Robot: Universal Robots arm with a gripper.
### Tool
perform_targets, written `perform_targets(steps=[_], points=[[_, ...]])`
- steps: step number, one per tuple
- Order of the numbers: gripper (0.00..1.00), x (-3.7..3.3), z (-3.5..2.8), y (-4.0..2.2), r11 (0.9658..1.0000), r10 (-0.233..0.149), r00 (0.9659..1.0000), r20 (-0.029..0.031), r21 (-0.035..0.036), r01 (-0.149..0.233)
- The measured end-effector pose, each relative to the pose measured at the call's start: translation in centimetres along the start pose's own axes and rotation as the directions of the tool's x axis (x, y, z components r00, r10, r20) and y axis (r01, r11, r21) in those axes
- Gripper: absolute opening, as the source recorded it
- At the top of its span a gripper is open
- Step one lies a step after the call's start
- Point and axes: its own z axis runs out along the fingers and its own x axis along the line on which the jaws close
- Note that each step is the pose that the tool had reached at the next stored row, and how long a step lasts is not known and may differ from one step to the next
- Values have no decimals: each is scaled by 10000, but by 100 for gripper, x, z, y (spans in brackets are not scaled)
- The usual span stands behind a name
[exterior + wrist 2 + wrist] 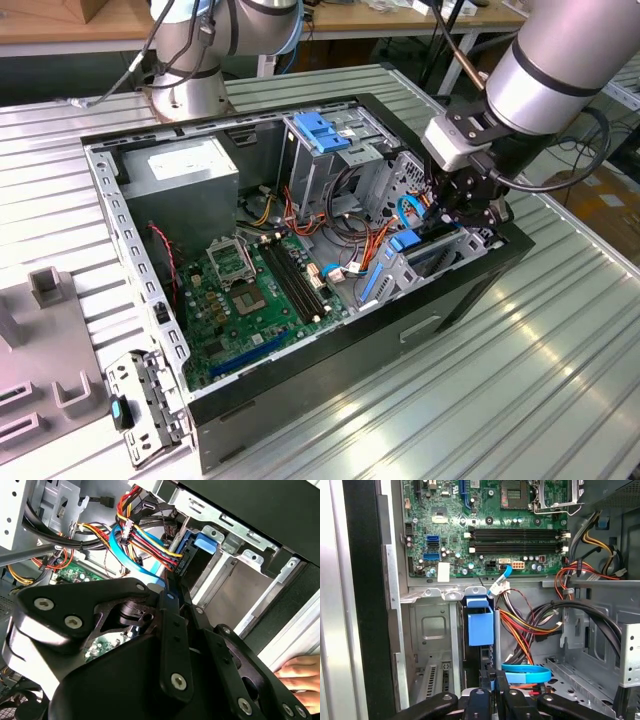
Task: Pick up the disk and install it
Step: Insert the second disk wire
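Pincer sits low inside the open computer case at the drive bay, fingers drawn narrow on the edge of the disk, which stands on edge in the bay beside the motherboard.

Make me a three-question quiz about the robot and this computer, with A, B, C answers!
1. Where is the gripper?
A) inside the computer case, at the exterior view's right
B) over the power supply
C) outside on the table

2. What colour is the motherboard?
A) red
B) green
C) white

3. The case's side is:
A) shut
B) taped
C) open

Answers: 1 A, it reaches in among the cables; 2 B, the board is green; 3 C, the insides show.
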Motion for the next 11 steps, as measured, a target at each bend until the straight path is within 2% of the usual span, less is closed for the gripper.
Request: perform_targets(steps=[3, 11], points=[[16, 7, 30, 3, 10000, 0, 10000, -4, 0, 0], [16, 8, 35, 3, 10000, 0, 10000, 5, 1, 0]])
